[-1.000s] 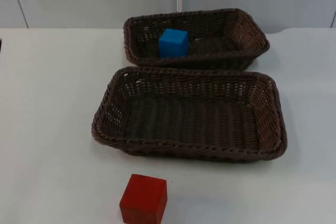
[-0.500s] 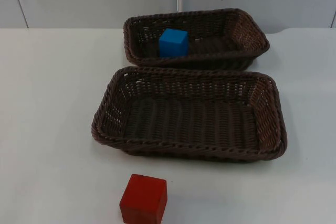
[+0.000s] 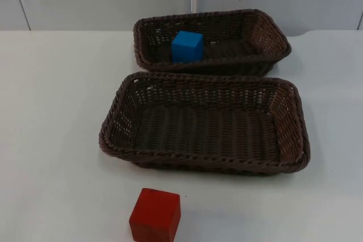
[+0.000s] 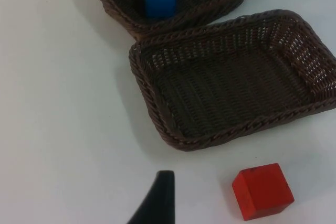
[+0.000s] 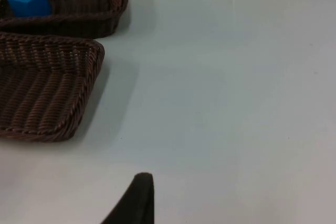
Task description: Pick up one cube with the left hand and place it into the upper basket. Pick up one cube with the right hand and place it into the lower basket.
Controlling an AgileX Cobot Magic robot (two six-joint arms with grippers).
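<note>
I see the blue cube (image 3: 187,46) inside the upper basket (image 3: 272,38); the red cube (image 3: 155,215) sits on the tabletop (image 3: 51,140) at 7 o'clock of the lower basket (image 3: 295,134). Both my hands are empty; I cannot tell whether either is open or closed.

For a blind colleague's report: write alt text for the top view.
A blue cube sits inside the upper wicker basket at the far side of a white table. The larger lower basket in front of it holds nothing, and a red cube stands on the table before it.
</note>
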